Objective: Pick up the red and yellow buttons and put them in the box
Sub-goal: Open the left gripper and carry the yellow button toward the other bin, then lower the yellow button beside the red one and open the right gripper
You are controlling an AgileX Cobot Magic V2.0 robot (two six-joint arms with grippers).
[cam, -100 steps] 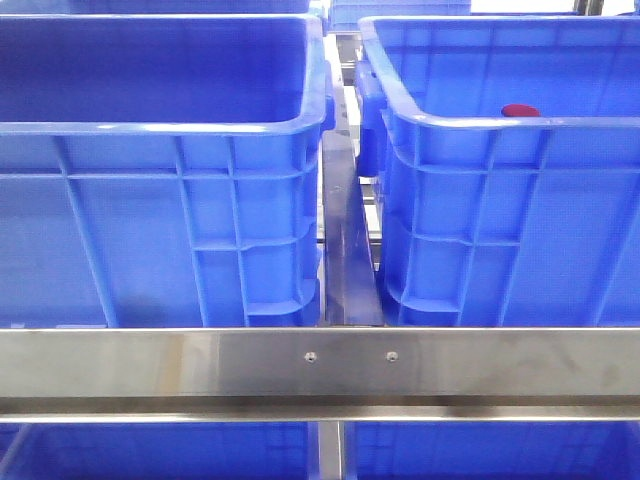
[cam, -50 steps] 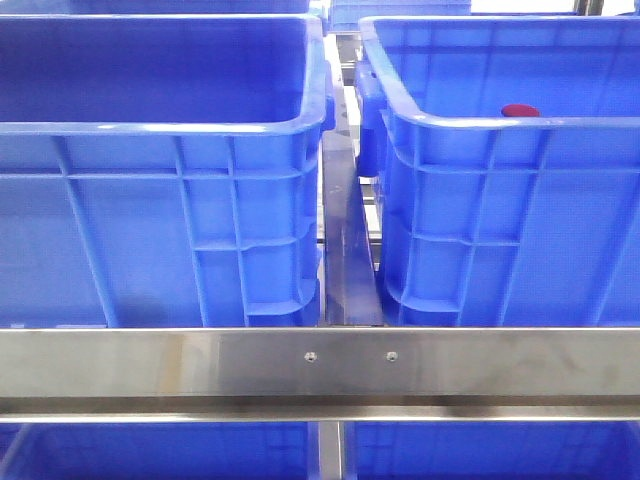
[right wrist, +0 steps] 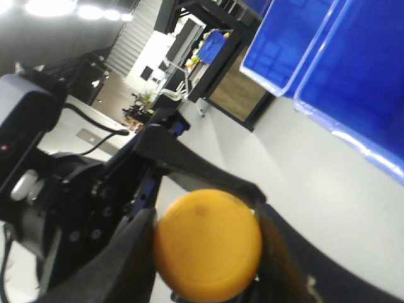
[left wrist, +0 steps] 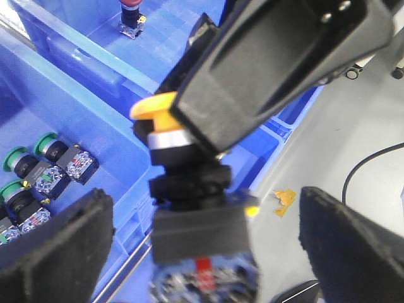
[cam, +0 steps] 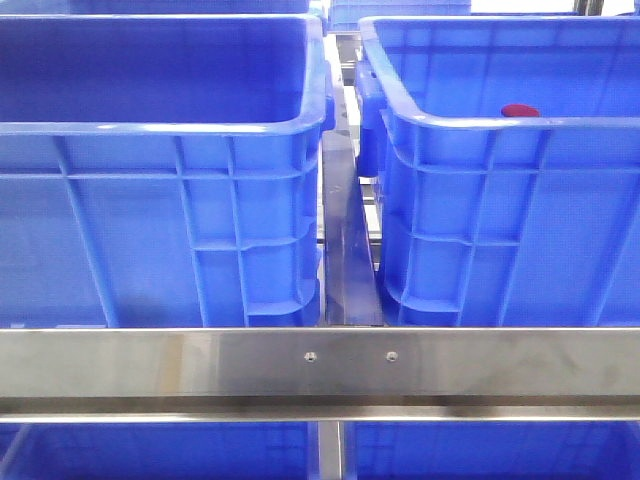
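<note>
The yellow button, an orange-yellow cap on a black body, hangs between the wide-apart fingers of my open left gripper, touching neither. A finger of my right gripper clamps it from above. In the right wrist view, my right gripper is shut on the yellow cap. The red button shows just over the near rim of the right blue crate; a red button also stands in a far crate. Which crate is the box I cannot tell. Neither gripper shows in the front view.
The left blue crate stands beside the right one, with a steel rail across the front. Several green buttons lie in a crate below my left gripper. Grey floor with a black cable lies beyond.
</note>
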